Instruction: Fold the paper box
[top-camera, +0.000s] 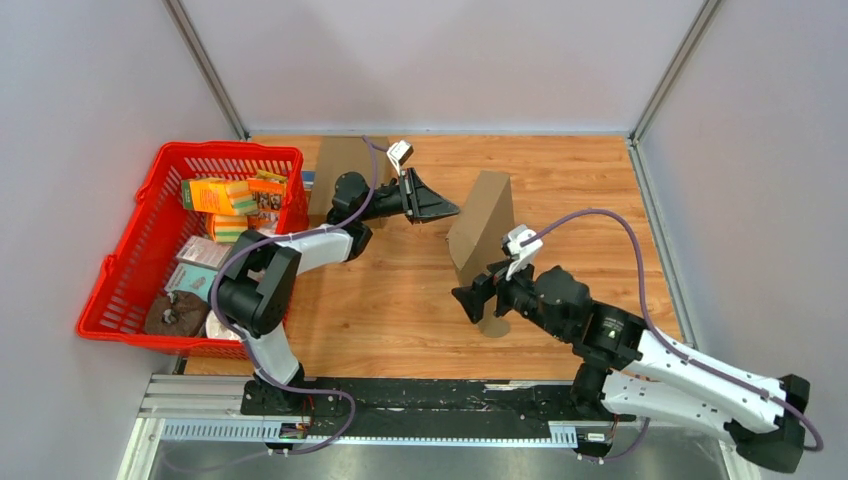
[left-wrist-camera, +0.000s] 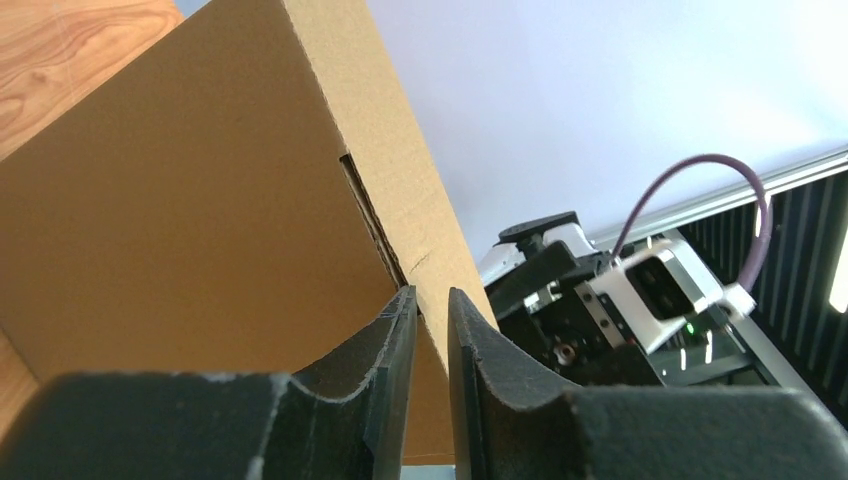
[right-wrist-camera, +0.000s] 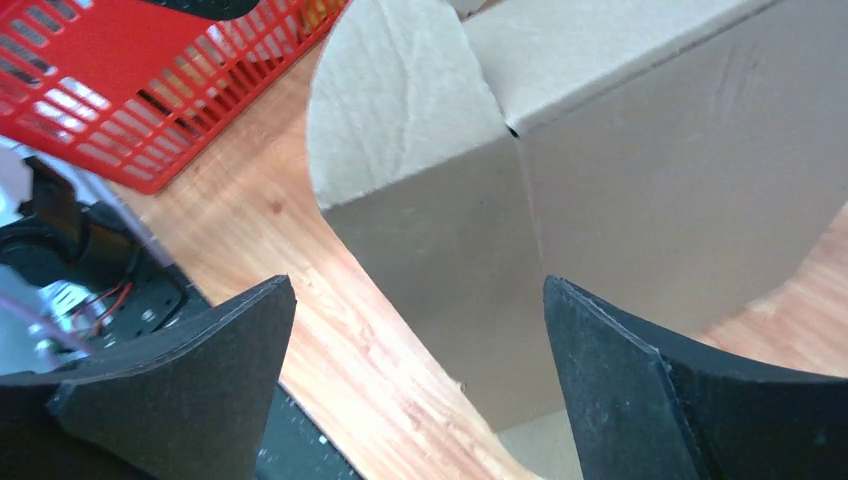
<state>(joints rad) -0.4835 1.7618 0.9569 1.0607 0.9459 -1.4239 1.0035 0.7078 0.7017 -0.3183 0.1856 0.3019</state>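
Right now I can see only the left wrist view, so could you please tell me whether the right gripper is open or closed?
Observer: The right gripper is open, its jaws spread wide. The paper box stands just ahead of them and is not gripped.
Operator: Thank you. What lies to the left of the box?
Observer: A red basket holding packets sits at the left edge of the table.
Operator: Is there any other cardboard out there?
Observer: Yes, a flat cardboard sheet lies at the far side, right next to the basket.
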